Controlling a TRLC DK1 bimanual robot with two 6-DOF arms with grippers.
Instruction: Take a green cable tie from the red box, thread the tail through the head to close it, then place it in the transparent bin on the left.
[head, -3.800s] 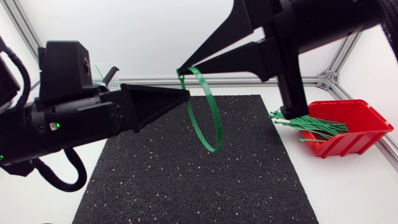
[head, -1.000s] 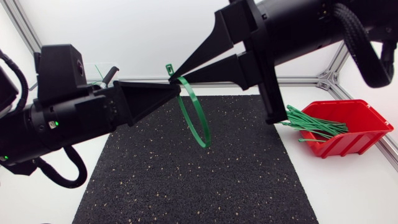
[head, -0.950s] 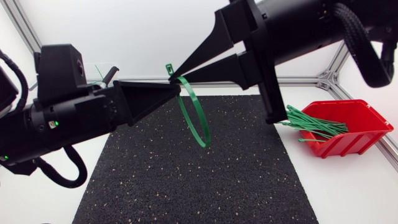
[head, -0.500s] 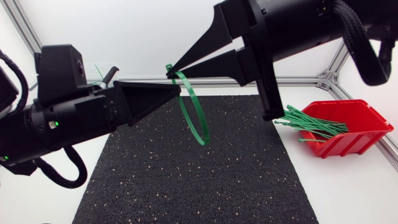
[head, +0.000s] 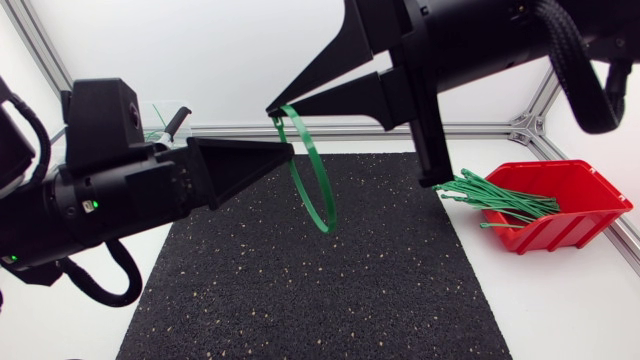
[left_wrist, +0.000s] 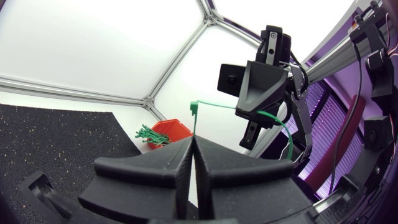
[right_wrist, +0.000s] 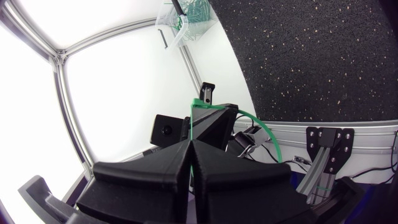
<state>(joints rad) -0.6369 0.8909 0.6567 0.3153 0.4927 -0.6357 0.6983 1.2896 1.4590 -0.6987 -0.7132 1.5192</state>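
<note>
Risk: our left gripper (head: 290, 149) and right gripper (head: 271, 110) both pinch the cable tie (head: 326, 220); if we pull unevenly, the tail could slip free.

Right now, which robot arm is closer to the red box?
Right. The right arm comes in on the red box's side of the table; the left arm is across the black mat from it. Both grip the green cable tie.

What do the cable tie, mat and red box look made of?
Cable tie: likely flexible plastic, smooth green, bent in a springy loop. Mat: probably rubber or foam, matte black, coarse speckled grain. Red box: seemingly rigid moulded plastic, slightly glossy walls.
</note>
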